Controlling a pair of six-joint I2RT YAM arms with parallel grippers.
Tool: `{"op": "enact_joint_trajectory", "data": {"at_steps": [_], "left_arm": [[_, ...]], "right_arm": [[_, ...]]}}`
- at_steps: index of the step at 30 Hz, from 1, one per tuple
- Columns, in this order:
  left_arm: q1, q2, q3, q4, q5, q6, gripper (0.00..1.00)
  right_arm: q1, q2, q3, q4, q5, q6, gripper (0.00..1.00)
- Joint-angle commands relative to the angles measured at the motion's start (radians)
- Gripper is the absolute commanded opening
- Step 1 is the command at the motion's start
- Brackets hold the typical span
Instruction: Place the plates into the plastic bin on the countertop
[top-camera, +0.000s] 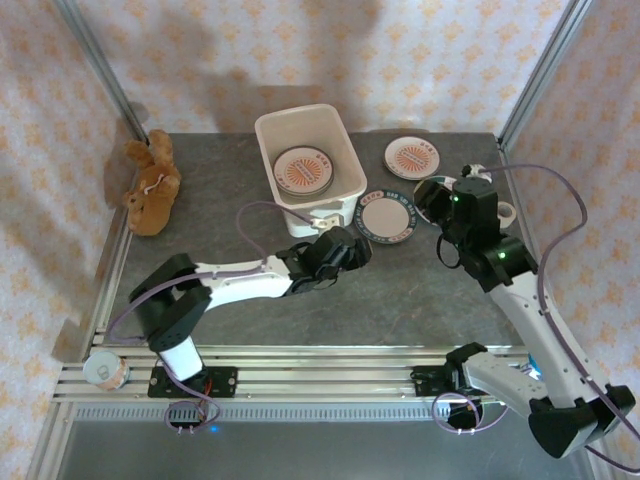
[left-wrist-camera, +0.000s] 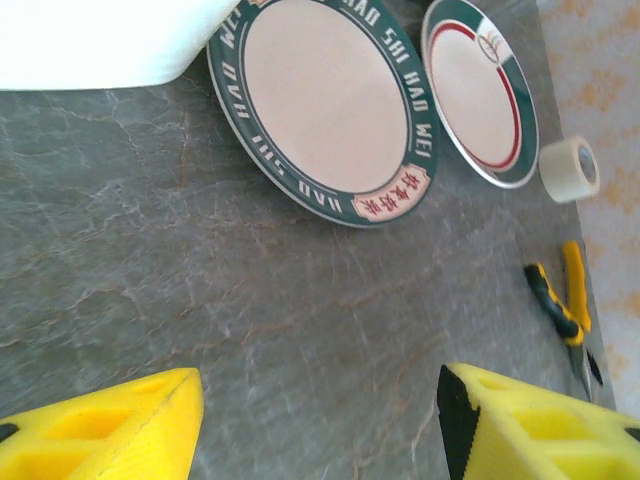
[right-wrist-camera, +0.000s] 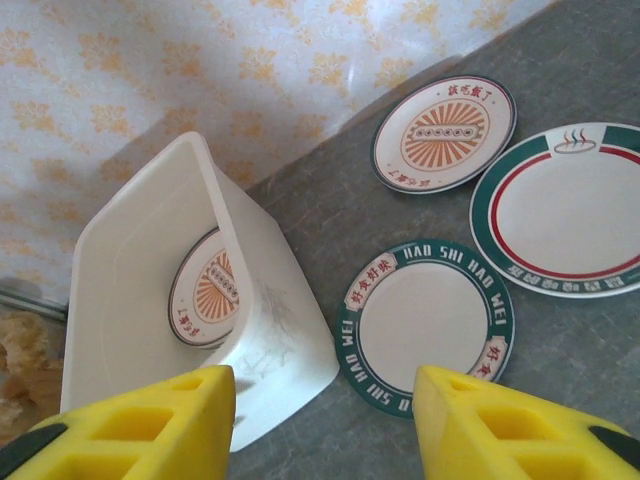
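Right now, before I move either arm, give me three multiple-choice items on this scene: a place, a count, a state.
1. The teal lettered plate lies: A in a gripper; B on the countertop beside the bin; C inside the bin.
2. Plates outside the bin: A one; B five; C three.
3. The left gripper is: A open, empty; B shut on a plate; C shut, empty.
1 B: flat by the bin's wall. 2 C: the lettered one, the sunburst plate and the red-ringed plate. 3 A: jaws apart over bare stone.
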Motion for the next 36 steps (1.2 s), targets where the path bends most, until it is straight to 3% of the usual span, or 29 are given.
{"op": "enact_joint_trajectory", "data": {"at_steps": [1, 13, 22, 36], "left_arm": [[-0.020, 0.075, 0.034, 0.165, -0.090, -0.128, 0.64], [-0.026, 0.258, 0.062, 0.337, -0.212, -0.300, 0.65], [-0.011, 0.394, 0.116, 0.482, -0.198, -0.385, 0.65], [0.005, 0.483, 0.262, 0.362, -0.180, -0.395, 0.64]], "right_arm": [[-0.004, -0.050, -0.013, -0.052, -0.002, -0.011, 0.51], [-0.003, -0.136, -0.081, -0.068, -0.002, 0.033, 0.51], [-0.004, -0.175, -0.102, -0.095, 0.006, 0.030, 0.51], [-0.004, -0.211, -0.157, -0.069, -0.009, 0.028, 0.52]]}}
